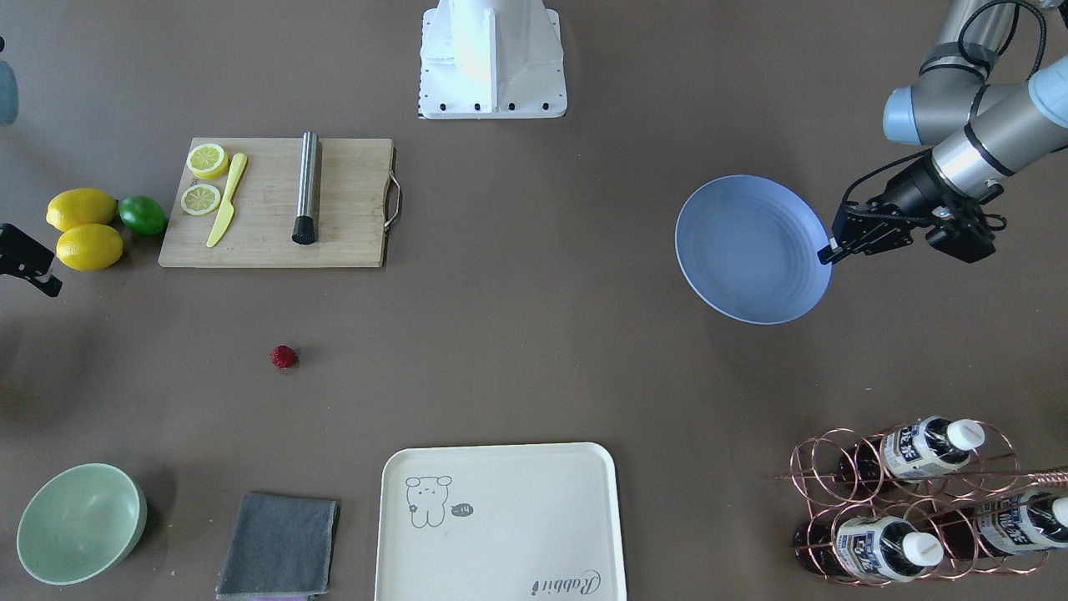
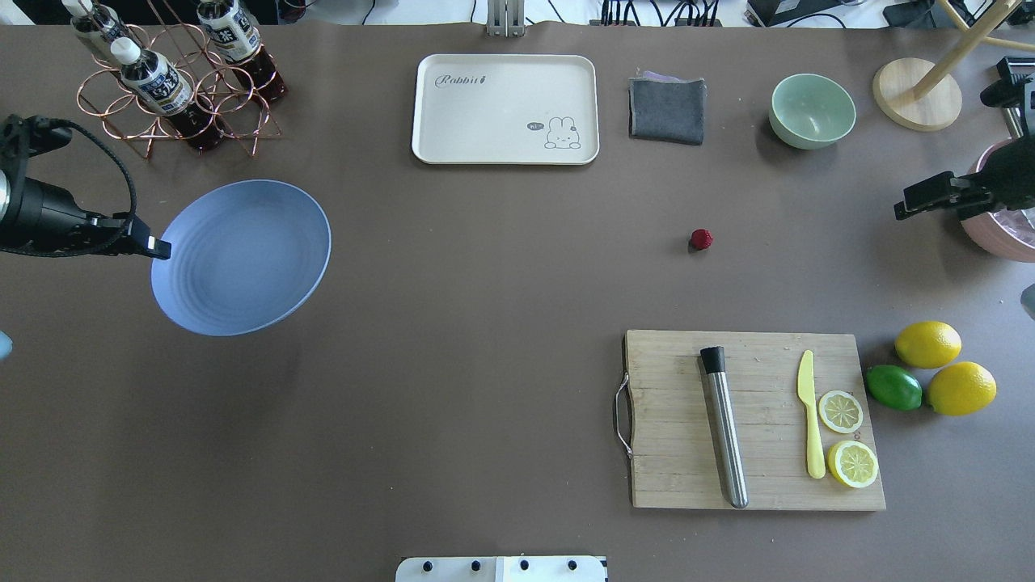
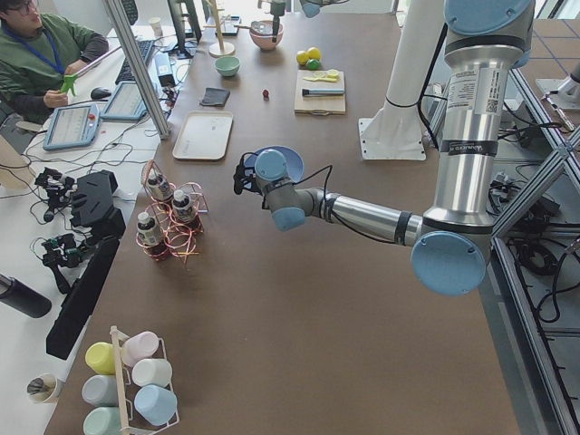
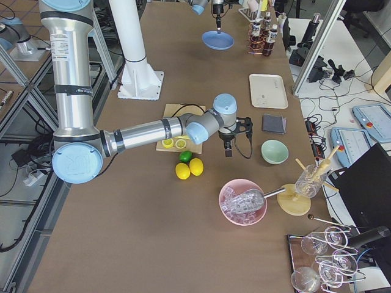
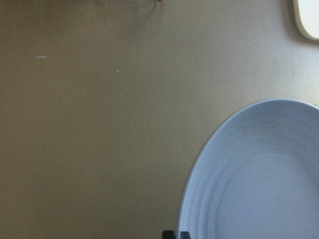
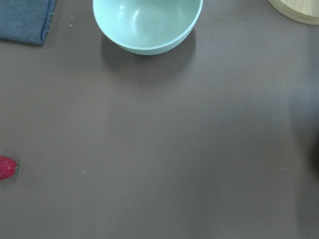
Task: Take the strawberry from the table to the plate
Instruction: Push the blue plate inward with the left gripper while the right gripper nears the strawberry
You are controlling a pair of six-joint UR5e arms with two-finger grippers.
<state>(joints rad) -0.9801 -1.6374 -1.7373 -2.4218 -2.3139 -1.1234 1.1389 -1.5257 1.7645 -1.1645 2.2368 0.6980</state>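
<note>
The strawberry (image 1: 283, 356) (image 2: 701, 238), small and dark red, lies alone on the brown table (image 1: 534, 334); it also shows at the left edge of the right wrist view (image 6: 7, 167). The blue-grey plate (image 1: 751, 250) (image 2: 242, 259) (image 5: 259, 179) looks tilted and lifted, casting a shadow below. My left gripper (image 1: 828, 252) (image 2: 160, 249) (image 5: 176, 234) is shut on the plate's rim. Far from the plate, my right gripper (image 2: 899, 212) (image 1: 46, 284) hovers open and holds nothing, well to the side of the strawberry, near the pale green bowl (image 6: 147, 22).
A wooden cutting board (image 2: 752, 420) carries a metal rod, a yellow knife and lemon slices, with lemons (image 2: 927, 343) and a lime beside it. At the far edge are a cream tray (image 2: 505, 109), a grey cloth (image 2: 667, 109) and a bottle rack (image 2: 170, 81). A pink bowl (image 2: 1003, 234) sits behind the right gripper.
</note>
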